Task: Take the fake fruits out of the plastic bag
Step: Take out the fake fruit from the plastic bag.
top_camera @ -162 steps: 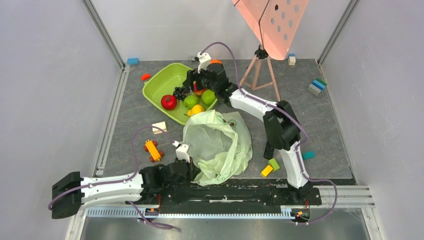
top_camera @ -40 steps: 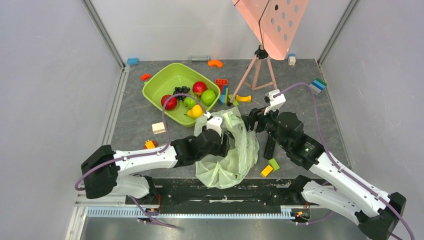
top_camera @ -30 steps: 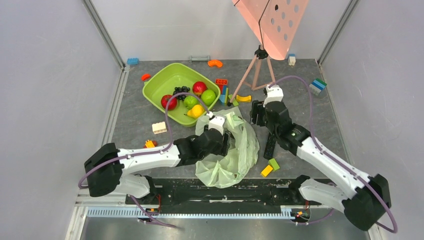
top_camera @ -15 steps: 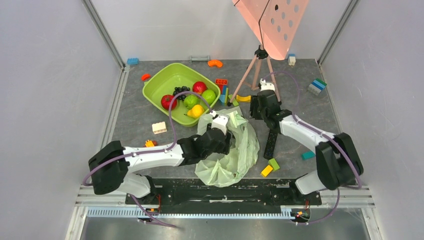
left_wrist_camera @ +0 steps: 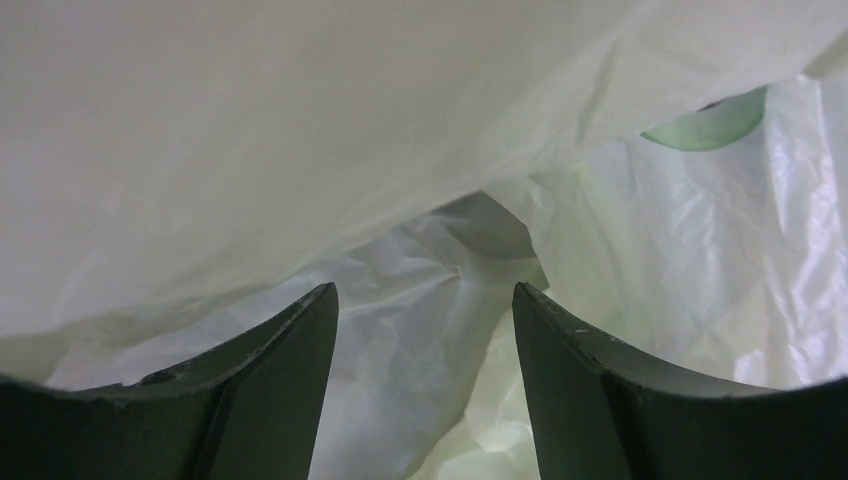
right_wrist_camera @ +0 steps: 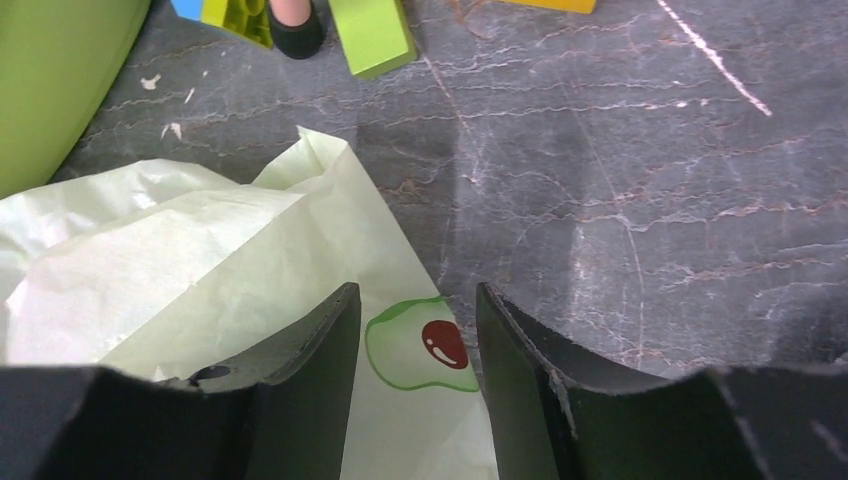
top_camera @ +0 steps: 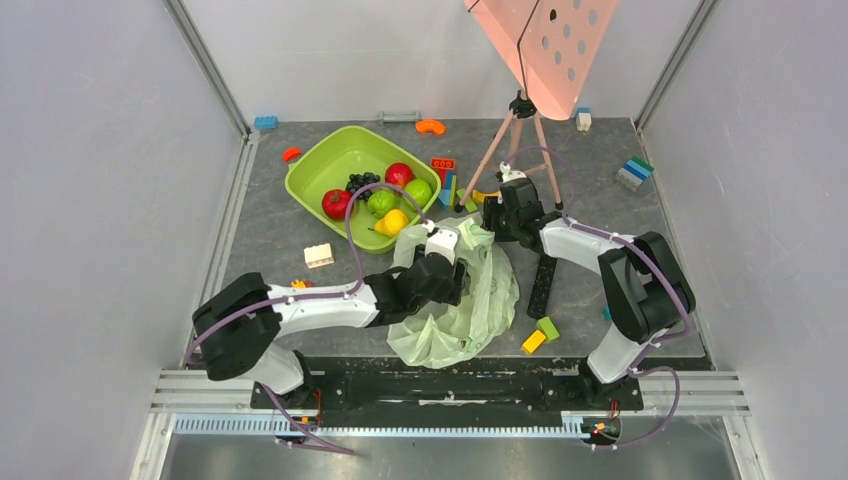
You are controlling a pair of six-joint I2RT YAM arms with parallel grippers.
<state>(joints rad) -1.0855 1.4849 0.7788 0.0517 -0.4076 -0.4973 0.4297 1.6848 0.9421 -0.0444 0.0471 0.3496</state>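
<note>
Your right gripper (right_wrist_camera: 415,372) has just swung in across the table (right_wrist_camera: 650,180) to the far rim of the plastic bag (top_camera: 485,295), while your left gripper (left_wrist_camera: 420,385) has pushed a little deeper into the bag's mouth. In the right wrist view the jaws stand moderately apart and straddle the bag's edge, right over an avocado print (right_wrist_camera: 420,350) on the film. Nothing is pinched yet. In the left wrist view the jaws are also parted, with only crinkled pale film between and around them. You see no fruit in there, and you cannot tell whether one lies hidden under a fold. I read this as a setup for holding the rim with one arm while the other searches or spreads the bag, so the task looks far from its end. Two round green fake fruits and the black grape bunch (top_camera: 360,181) lie in the lime-green tub (top_camera: 325,165) beside a red tomato (top_camera: 338,203), a red apple (top_camera: 399,175) and a yellow pear (top_camera: 393,221). Against the earliest frame, the right gripper no longer hangs over the tub, where it hid the apple. The left arm, then folded low along the near edge with its gripper at the bag's near-left corner, now reaches across and into the bag. The bag itself, then spread wide and fairly flat, is now bunched up around that arm.
</note>
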